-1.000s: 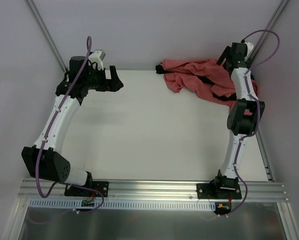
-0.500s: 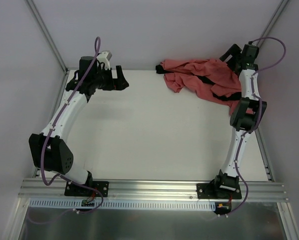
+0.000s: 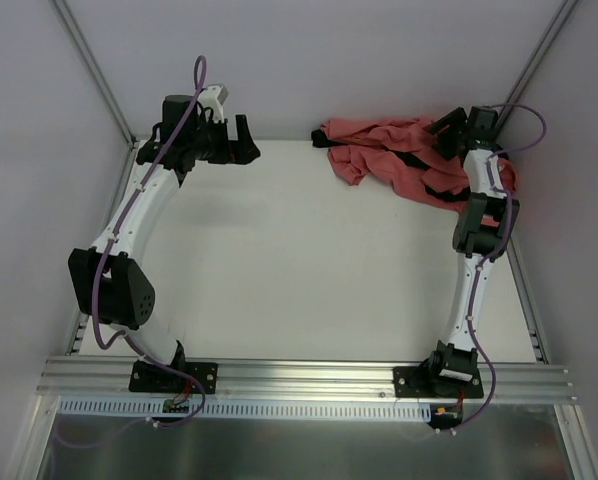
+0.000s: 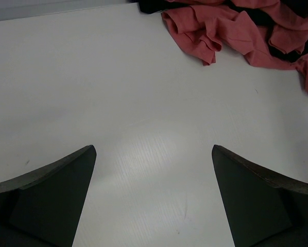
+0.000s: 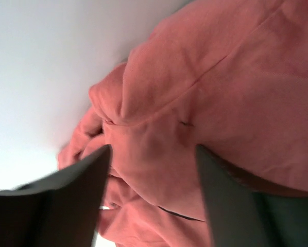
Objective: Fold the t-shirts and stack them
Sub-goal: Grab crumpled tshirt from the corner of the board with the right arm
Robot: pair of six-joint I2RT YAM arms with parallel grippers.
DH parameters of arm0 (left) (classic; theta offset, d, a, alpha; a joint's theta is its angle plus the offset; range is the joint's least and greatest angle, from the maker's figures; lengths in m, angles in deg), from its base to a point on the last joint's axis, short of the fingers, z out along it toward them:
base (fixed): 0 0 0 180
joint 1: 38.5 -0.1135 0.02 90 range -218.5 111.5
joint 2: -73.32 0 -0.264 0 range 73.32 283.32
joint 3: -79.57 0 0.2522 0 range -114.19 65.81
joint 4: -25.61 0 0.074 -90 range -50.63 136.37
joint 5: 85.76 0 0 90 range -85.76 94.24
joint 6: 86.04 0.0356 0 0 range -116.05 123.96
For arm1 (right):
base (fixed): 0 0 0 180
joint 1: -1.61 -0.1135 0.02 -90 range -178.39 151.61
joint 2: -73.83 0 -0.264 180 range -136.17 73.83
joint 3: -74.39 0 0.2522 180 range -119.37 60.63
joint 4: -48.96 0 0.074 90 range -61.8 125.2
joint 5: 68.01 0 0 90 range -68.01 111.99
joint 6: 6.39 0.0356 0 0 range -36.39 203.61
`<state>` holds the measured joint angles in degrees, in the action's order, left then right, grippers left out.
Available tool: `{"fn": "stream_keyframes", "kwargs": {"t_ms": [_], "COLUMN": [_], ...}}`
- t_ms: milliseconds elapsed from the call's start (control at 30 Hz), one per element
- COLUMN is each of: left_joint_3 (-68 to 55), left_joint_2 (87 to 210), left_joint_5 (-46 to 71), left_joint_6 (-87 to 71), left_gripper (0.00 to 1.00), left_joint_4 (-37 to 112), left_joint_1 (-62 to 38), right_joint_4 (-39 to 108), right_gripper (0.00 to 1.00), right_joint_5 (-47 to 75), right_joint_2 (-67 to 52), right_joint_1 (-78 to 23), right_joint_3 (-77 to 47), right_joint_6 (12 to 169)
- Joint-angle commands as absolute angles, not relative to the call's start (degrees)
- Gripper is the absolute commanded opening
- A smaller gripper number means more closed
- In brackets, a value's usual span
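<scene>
The t-shirts [image 3: 394,160] lie as one crumpled salmon-red pile at the back right of the white table [image 3: 299,260]. My right gripper [image 3: 443,130] is down on the pile's right part. In the right wrist view its dark jaws stand apart, a bulging fold of t-shirts [image 5: 195,103] fills the space at the right gripper [image 5: 153,148], and neither finger visibly presses the cloth. My left gripper [image 3: 247,142] hangs open over bare table at the back left. In the left wrist view the left gripper [image 4: 154,149] holds nothing, and the t-shirts [image 4: 231,31] lie ahead at the upper right.
Grey walls close the table at the back and both sides, with slanted metal posts [image 3: 89,70] in the corners. An aluminium rail [image 3: 309,375] carrying both arm bases runs along the near edge. The right arm's elbow [image 3: 479,225] stands near the right table edge.
The right gripper has swung left and down onto the pile, its jaws a little narrower. The left arm has stretched farther back and to the right, jaws still wide.
</scene>
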<state>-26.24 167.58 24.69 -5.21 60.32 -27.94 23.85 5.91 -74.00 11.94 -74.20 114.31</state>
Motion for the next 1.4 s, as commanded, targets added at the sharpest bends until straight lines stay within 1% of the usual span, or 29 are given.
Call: {"fn": "stream_keyframes", "kwargs": {"t_ms": [0,33,67,100,200,400,433,467,500,533,667,867,967,1200,1267,1300,1333,1367], "left_joint_3": [-30.2,-30.6,-31.0,-31.6,-32.8,-32.4,-32.2,-31.8,-31.6,-31.5,-31.1,-31.0,-31.1,-32.8,-33.0,-33.1,-33.2,-33.3], "left_joint_2": [168.9,169.3,169.6,169.7,170.5,171.0,170.9,170.9,170.6,170.6,170.0,169.0,168.9,169.0,168.9,168.8,168.7,168.7], "left_joint_5": [25.8,25.9,25.9,25.9,26.0,27.2,27.3,27.4,27.4,27.5,27.4,26.5,26.4,25.9,25.8,25.7,25.3,25.3], "left_joint_6": [-3.5,-3.5,-3.5,-3.4,-3.6,-4.4,-4.5,-4.5,-4.5,-4.6,-4.5,-4.7,-5.1,-5.1,-5.0,-4.9,-4.7,-4.7], "left_gripper": [0.99,0.99,0.99,0.99,0.99,0.99,0.98,0.99,0.99,0.99,0.99,0.99,0.99,0.99,0.99,0.99,0.99,0.99], "left_joint_4": [61.3,61.8,61.8,62.0,62.7,61.9,61.7,61.1,61.1,61.1,61.7,62.7,63.1,65.2,66.0,66.4,67.1,67.4], "left_joint_1": [-27.3,-27.4,-27.3,-27.3,-27.3,-27.3,-27.4,-27.3,-27.4,-27.3,-27.3,-27.3,-27.3,-27.3,-27.3,-27.2,-27.2,-27.2], "right_joint_4": [28.4,28.6,28.1,28.0,27.1,25.1,24.7,24.0,24.2,24.5,24.3,26.5,27.3,29.3,30.1,31.0,31.6,31.8], "right_gripper": [0.65,0.47,0.03,0.01,0.00,0.00,0.04,0.42,0.63,0.87,1.00,0.99,0.95,0.96,0.93,0.84,0.68,0.45], "right_joint_5": [5.3,5.1,5.4,5.6,5.7,4.7,5.1,5.4,5.5,5.2,4.5,5.2,5.7,7.2,7.7,7.7,7.6,7.4], "right_joint_2": [-74.4,-75.0,-75.2,-75.5,-74.9,-67.5,-67.0,-66.7,-66.7,-67.9,-71.5,-73.9,-75.0,-79.5,-80.1,-80.5,-81.1,-81.5], "right_joint_1": [11.7,11.8,11.9,11.9,12.0,12.9,13.0,13.2,13.5,13.6,13.7,13.2,13.2,13.4,13.4,13.4,13.5,13.5], "right_joint_3": [-76.6,-76.8,-77.1,-76.9,-76.0,-69.5,-69.7,-70.0,-70.2,-71.8,-76.6,-75.5,-75.3,-76.8,-76.8,-76.8,-76.8,-77.2], "right_joint_6": [117.4,117.8,118.7,118.9,118.4,111.8,111.0,110.6,110.5,110.9,113.6,115.9,116.9,118.3,119.3,119.6,120.0,120.9]}}
